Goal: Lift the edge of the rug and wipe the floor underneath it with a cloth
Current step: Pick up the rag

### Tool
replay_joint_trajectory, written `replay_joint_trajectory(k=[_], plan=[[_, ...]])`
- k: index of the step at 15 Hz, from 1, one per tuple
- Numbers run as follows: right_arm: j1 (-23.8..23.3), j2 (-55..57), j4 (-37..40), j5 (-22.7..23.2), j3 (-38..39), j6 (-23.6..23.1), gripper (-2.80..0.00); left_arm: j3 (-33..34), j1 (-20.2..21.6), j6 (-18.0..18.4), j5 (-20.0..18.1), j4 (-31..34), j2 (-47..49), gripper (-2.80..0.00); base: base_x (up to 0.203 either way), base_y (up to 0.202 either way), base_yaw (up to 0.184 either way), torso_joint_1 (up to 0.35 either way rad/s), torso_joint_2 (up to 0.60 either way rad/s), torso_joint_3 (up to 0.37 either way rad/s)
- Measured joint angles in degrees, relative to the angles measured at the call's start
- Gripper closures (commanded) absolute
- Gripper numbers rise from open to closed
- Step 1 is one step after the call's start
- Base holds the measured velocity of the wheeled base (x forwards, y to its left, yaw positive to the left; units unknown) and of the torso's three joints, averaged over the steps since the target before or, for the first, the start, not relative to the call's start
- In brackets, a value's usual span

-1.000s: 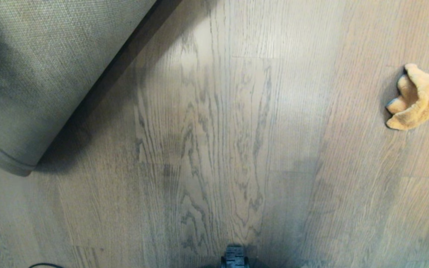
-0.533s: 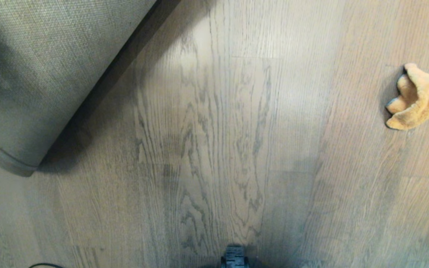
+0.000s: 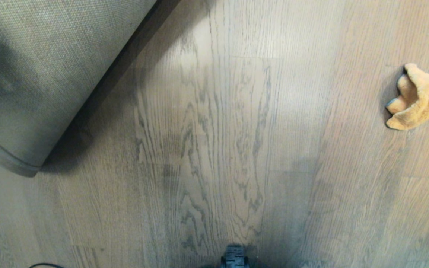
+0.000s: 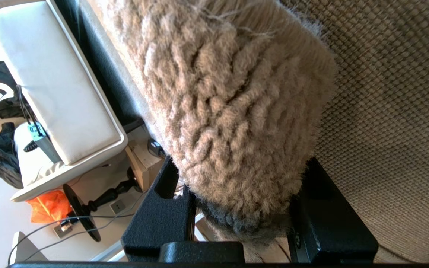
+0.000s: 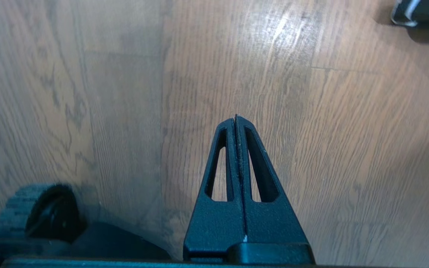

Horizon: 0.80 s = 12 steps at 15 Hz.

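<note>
Left pincer [image 4: 237, 208] clamping rug [image 4: 237, 111] edge, cloth [image 3: 415, 97] well apart

A home: wood-plank floor [image 3: 237, 130], pile rug [image 4: 229, 111], cushioned seat [image 4: 54, 96].

We see the floor [image 3: 229, 149] lit softly and unevenly in the head view; a pale sheen lies just beside the lifted rug [image 3: 50, 67], and a dark shadow band hugs the rug's raised edge; the boards far from the rug look smeared and soft. The cloth [image 3: 415, 97] throws a short shadow on its rug-facing side. In the left wrist view the rug's pile is sharp close up, while the room behind it is washed out by strong brightness. In the right wrist view a streak of glare shines on the floor beyond the right gripper [image 5: 236, 118]; the planks bow at the picture's margins.
</note>
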Motion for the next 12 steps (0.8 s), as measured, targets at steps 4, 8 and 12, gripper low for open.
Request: replay_joint_trajectory(k=[4,8,12], plan=[[0.0,3.0,-0.3,2.4,-0.1,-5.6,0.0,1.6,-0.1,-0.1,0.3,-0.1,-0.5,0.0,0.0,0.0,0.0,0.0,0.0,0.0],[0.1,11.8,-1.7,5.2,-4.8,-6.0,0.0,1.9,-0.5,-0.1,0.3,-0.1,-0.5,0.0,0.0,0.0,0.0,0.0,0.0,0.0],[0.2,26.3,-7.7,5.7,-8.6,-6.3,0.0,2.2,-0.7,-0.1,0.3,-0.1,0.0,0.0,0.0,0.0,0.0,0.0,0.0,0.0]])
